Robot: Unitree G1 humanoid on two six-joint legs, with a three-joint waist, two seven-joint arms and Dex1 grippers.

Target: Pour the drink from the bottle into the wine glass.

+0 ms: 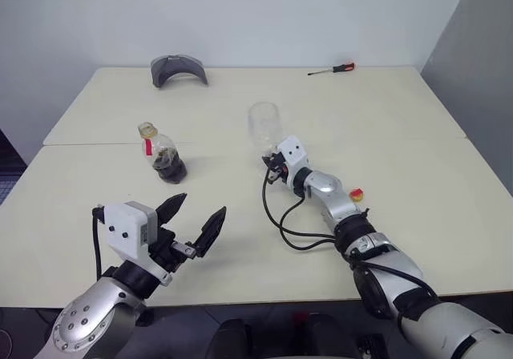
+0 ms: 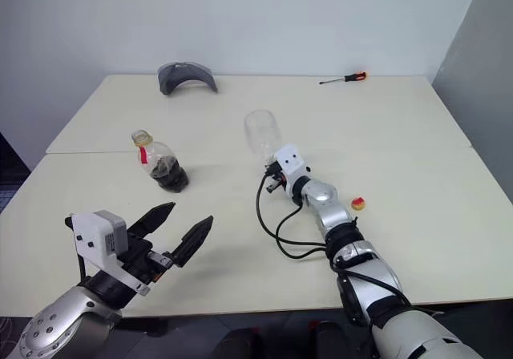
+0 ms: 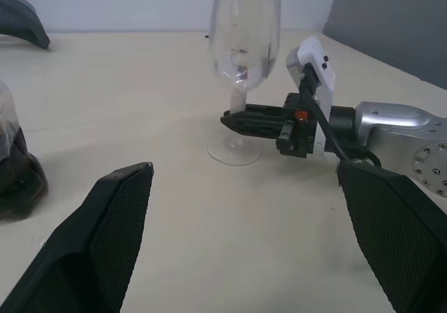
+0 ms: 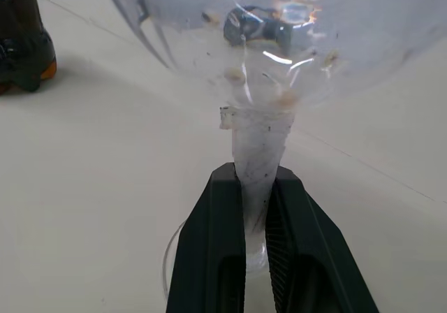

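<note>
Cream tabletop (image 1: 417,167) in the head views, w/ the wine glass (image 1: 263,127) upright near centre, bowl empty. Right gripper (image 1: 275,167) reaches in level from the near right side, jaws pinched tight on the glass stem. Bottle (image 1: 163,155) stands well left of the glass, cap off, open mouth up, red strip label on neck; drink (image 1: 170,167) is dark brown, sits in the lower part only. Yellow-and-red cap (image 1: 357,193) lies on the table just right of the right forearm. Left gripper (image 1: 196,217) hovers near the front edge, nearer than the bottle, jaws spread wide, nothing between them. Far edge: grey curved object (image 1: 178,69) at left, red-handled screwdriver (image 1: 332,70) at right.

Left wrist view: both black fingers (image 3: 91,246) wide apart, nothing held. Between them, farther off, the glass stands on its round foot, w/ the right gripper clamped on the stem from the side. Dark base of the bottle at one edge.

Right wrist view: two black fingers (image 4: 216,257) closed on the clear stem, one each side, touching it. Bowl just above, foot below on the table. Bottle base w/ dark liquid in the far corner, well apart from the glass.
</note>
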